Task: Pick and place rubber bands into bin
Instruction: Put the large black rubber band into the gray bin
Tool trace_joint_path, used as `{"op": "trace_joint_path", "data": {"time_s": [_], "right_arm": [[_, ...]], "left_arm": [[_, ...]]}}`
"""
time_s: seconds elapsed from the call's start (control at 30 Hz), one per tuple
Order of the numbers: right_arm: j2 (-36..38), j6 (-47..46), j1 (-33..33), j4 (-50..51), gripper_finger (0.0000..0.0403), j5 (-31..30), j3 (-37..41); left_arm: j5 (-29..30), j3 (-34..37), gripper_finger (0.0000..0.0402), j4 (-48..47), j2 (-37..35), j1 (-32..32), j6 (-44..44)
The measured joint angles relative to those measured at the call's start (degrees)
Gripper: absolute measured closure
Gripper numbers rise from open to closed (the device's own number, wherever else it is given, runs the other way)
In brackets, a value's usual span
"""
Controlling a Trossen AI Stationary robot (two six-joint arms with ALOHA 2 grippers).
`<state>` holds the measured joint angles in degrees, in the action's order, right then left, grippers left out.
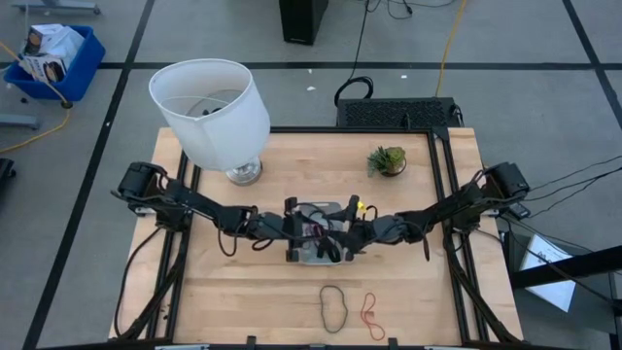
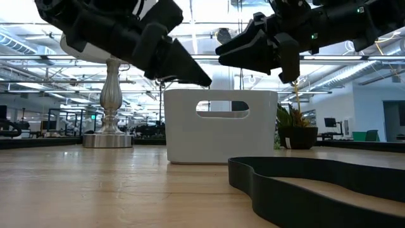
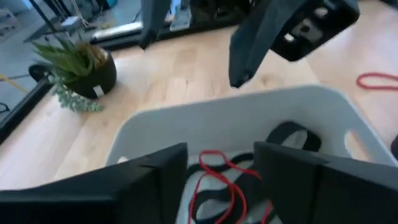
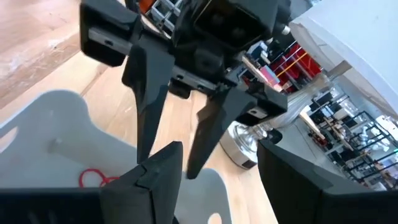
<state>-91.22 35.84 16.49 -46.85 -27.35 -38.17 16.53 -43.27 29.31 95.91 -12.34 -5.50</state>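
**A:** High view first: where do the two arms sit?

**B:** Both reach to the middle of the counter (image 1: pixel 243 301) and meet over the bin (image 1: pixel 313 255). The left end effector (image 1: pixel 294 230) hangs above the bin's left part, the right end effector (image 1: pixel 342 236) above its right part, their tips near each other.

**A:** Are the fingers apart or together?

**B:** Apart on both. The left wrist view shows its own two dark fingers (image 3: pixel 155 180) spread, with the bin's inside visible between them and nothing gripped. The right wrist view shows its own fingers (image 4: pixel 155 180) spread too, also with nothing between them.

**A:** And the rubber bands?

**B:** Some already lie in the bin: the left wrist view shows red-orange bands (image 3: pixel 217 180) and black bands (image 3: pixel 292 134) on its floor, directly below the left end effector. Two more lie on the counter nearer the front edge, well apart from both end effectors: a black band (image 1: pixel 335 306) and, just beside it, a red-orange band (image 1: pixel 370 313).

**A:** What does the low view give that the others don't?

**B:** It shows both end effectors above the bin's rim (image 2: pixel 221 92), not down inside it, and the slot handle in the bin's wall. The loose black band (image 2: pixel 304 183) fills the foreground. Both it and the high view show the lamp (image 1: pixel 212 112) and the small plant (image 1: pixel 387 160) at the counter's far side together.
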Motion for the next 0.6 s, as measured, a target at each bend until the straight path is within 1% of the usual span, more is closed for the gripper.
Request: {"op": "trace_joint_path", "data": {"time_s": [0.1,0.17,0.23,0.3,0.4,0.5,0.53,0.6], "right_arm": [[2.08,-1.83,0.37,3.64,0.0206,-0.03,0.00],[4.55,-3.61,0.98,8.09,0.0216,-0.41,0.00],[7.96,-5.48,1.88,13.83,0.0238,-1.02,0.00],[11.84,-7.50,2.99,19.42,0.0270,-0.97,0.04],[18.38,-10.37,4.30,27.40,0.0329,0.98,0.04],[24.89,-13.02,4.61,33.19,0.0386,4.86,0.28],[27.13,-13.72,4.58,34.34,0.0394,6.02,0.82],[31.24,-15.30,3.97,35.23,0.0392,7.89,1.90]], "left_arm": [[0.05,-0.09,0.0173,0.46,-0.54,-0.19,-0.63],[0.48,0.02,0.0154,-1.69,-2.00,-1.00,-1.63],[0.50,-0.11,0.0145,-1.96,-3.36,-2.10,-3.02],[1.23,-0.02,0.0147,-5.41,-5.80,-3.68,-4.24],[3.58,-0.12,0.0170,-8.12,-9.15,-6.29,-4.73],[7.92,-0.01,0.0216,-13.68,-13.82,-9.13,-4.92],[9.56,-0.13,0.0238,-15.04,-15.06,-9.82,-4.92],[13.40,0.10,0.0282,-19.03,-17.94,-11.12,-4.93]]}}
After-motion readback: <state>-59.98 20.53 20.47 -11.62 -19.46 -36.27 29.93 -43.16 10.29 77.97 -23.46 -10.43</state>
